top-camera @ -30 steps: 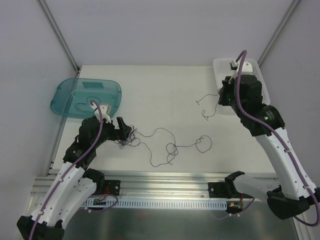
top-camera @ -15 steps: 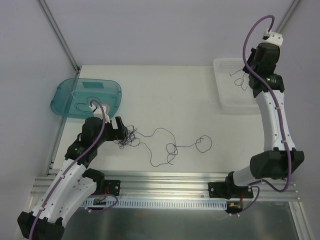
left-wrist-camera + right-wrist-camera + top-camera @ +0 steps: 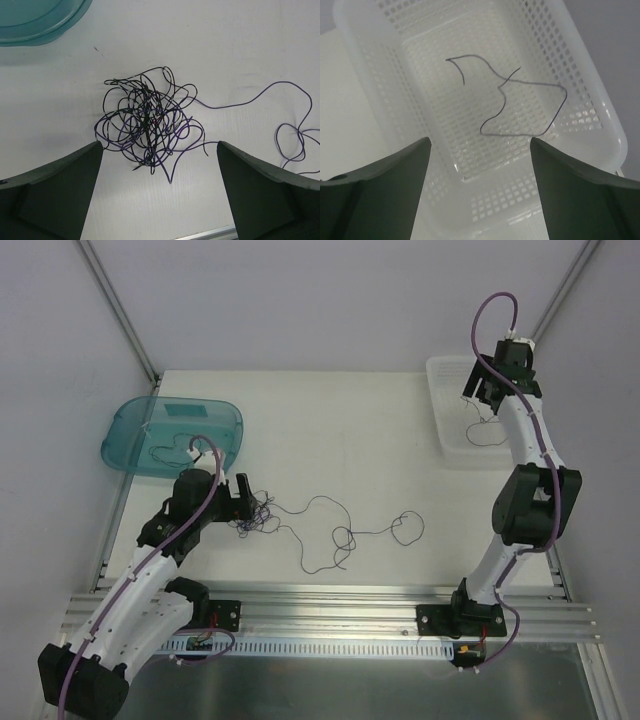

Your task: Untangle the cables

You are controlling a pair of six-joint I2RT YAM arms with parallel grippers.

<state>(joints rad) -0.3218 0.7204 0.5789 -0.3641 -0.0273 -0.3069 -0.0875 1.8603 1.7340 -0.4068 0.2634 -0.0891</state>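
Right gripper now hangs spread over the basket, cable released inside. Left gripper, spread, straddles the tangle, likely featherlight and springy; pinch an outer loop.

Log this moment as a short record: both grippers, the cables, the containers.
left gripper: open, poised over the tangle
right gripper: open above the white basket, holding nothing
tangle: dense knot on the table, close to the teal tray
loose cable: trails right from the tangle in loops
single cable: inside the white basket, clear of the gripper
teal tray: a thin cable visible inside
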